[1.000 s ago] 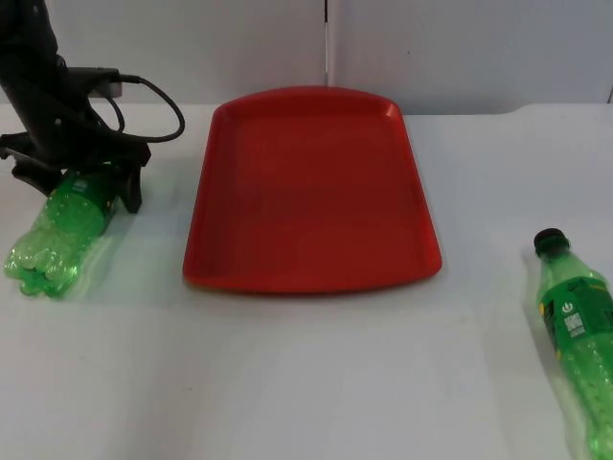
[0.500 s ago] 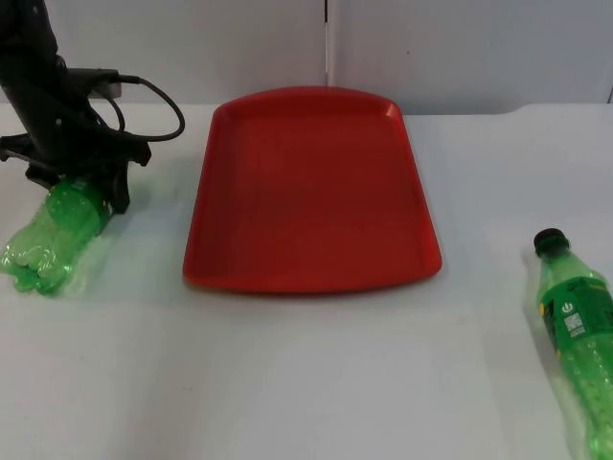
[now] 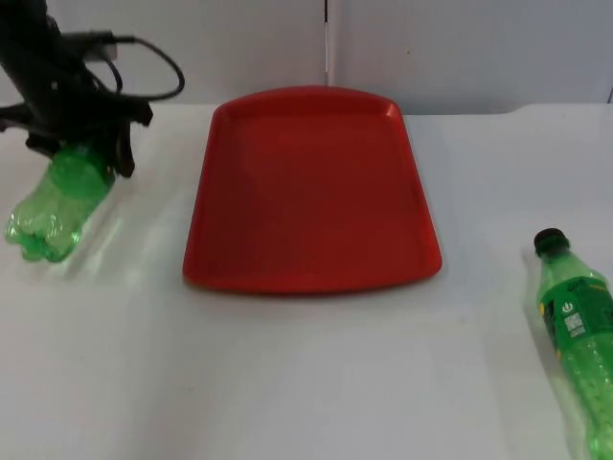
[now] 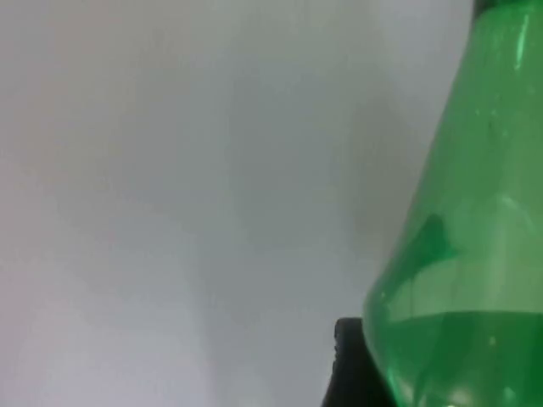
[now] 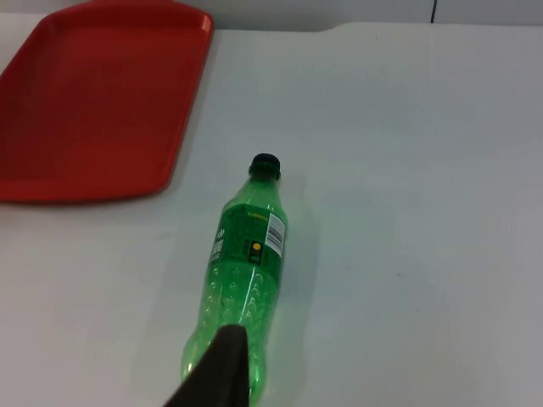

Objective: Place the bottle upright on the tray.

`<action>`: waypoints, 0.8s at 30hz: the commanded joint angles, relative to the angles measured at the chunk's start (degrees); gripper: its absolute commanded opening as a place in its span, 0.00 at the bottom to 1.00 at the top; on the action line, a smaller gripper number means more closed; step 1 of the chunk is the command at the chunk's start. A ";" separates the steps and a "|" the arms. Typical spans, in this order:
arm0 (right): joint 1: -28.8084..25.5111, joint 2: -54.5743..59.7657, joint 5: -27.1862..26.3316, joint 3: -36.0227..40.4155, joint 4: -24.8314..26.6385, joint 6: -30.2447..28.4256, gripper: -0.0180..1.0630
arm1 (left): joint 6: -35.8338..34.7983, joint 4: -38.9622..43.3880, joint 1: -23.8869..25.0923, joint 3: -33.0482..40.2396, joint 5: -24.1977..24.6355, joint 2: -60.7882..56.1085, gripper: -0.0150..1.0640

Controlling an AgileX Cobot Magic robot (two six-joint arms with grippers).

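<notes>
I take the red tray (image 3: 311, 192) as my landmark and work across from its left.

Well out to the tray's left, my left gripper (image 3: 81, 153) has its jaws closed around the body of a green bottle (image 3: 59, 206). The bottle hangs tilted, neck up and lobed base (image 3: 38, 238) pointing down and toward me. I cannot tell whether the base touches the desk (image 3: 287, 374) or is just clear of it. In the left wrist view the green bottle (image 4: 462, 237) sits close against a black fingertip (image 4: 352, 365), with plain white desk (image 4: 170, 212) behind it.

I judge the step in hand to be the lift, with the grasp made and the carry toward the tray not yet begun. The next move calls for raising the base high enough to pass over the tray's raised left rim (image 3: 201, 192), swinging the bottle upright, then lowering it base-first onto the tray floor before I let go. The bottle is tilted in my grip, so I would move slowly.

The tray itself holds nothing.

To the tray's right and nearer me, a second green bottle (image 3: 578, 335) lies on its side, black cap (image 3: 549, 240) toward the tray. The right wrist view looks down on this second bottle (image 5: 242, 280), with the right gripper's fingertip (image 5: 222, 369) over its base end. That arm waits, and I cannot tell how its jaws stand.
</notes>
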 commanded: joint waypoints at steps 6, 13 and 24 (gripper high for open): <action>-0.50 -0.20 -0.22 0.12 0.00 -0.39 0.98 | 5.39 -10.02 -0.28 -0.03 1.21 -8.29 0.01; -0.50 -0.20 -0.22 0.12 0.00 -0.39 0.98 | 10.54 -22.56 -0.24 -0.03 -2.99 -15.63 0.01; -0.50 -0.20 -0.22 0.12 0.00 -0.39 0.98 | 13.66 -29.23 -3.40 -0.03 -18.16 -19.88 0.01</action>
